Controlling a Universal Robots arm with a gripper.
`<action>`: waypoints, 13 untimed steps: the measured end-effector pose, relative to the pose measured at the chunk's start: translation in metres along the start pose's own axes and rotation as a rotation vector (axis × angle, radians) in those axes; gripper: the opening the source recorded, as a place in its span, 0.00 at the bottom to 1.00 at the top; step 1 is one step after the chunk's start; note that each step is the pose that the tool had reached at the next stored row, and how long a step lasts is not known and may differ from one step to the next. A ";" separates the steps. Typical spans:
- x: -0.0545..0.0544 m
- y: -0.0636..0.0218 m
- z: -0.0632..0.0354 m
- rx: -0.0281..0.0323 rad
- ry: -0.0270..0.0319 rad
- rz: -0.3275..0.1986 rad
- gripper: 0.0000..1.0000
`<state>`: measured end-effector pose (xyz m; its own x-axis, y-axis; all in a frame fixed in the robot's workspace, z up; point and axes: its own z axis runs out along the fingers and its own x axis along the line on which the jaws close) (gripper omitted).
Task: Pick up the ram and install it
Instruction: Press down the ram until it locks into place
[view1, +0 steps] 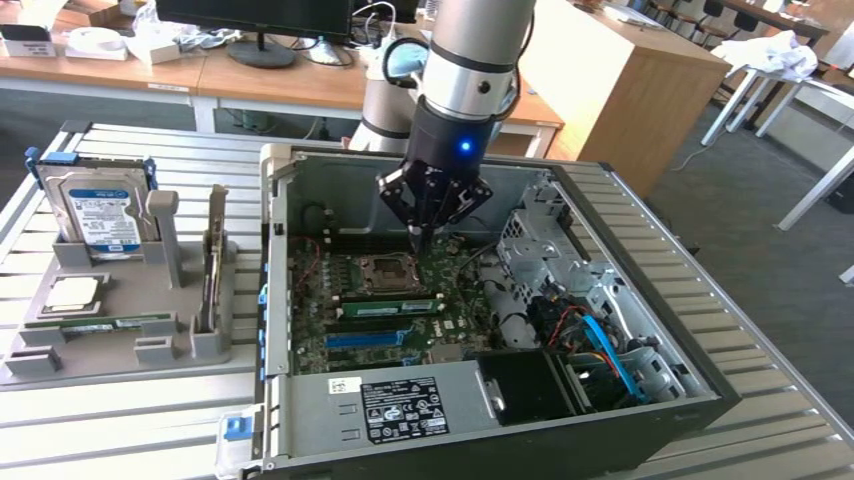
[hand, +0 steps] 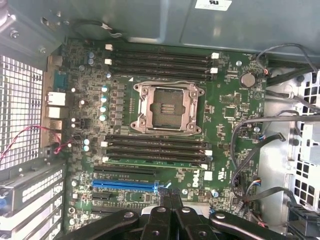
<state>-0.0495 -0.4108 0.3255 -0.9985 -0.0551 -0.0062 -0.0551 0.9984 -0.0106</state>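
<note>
In the exterior view I see my gripper (view1: 420, 243) hanging inside the open computer case (view1: 641, 330), fingers pressed together and empty, above the motherboard (view1: 400, 300); a green ram (view1: 387, 306) sits in a slot just beside the empty processor socket (view1: 390, 272). In the wrist view the closed fingers (hand: 170, 220) hover above the board, with the ram (hand: 155, 161) seated between socket (hand: 167, 107) and blue slot (hand: 125, 184).
</note>
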 end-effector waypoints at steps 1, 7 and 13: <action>0.000 0.0000 -0.0010 0.0000 0.0000 0.000 0.10; 0.000 0.0000 -0.0042 -0.0002 -0.0001 0.005 0.10; 0.000 0.0000 -0.0056 -0.0002 0.0001 0.022 0.10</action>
<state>-0.0495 -0.4108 0.3311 -0.9994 -0.0332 -0.0063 -0.0331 0.9994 -0.0103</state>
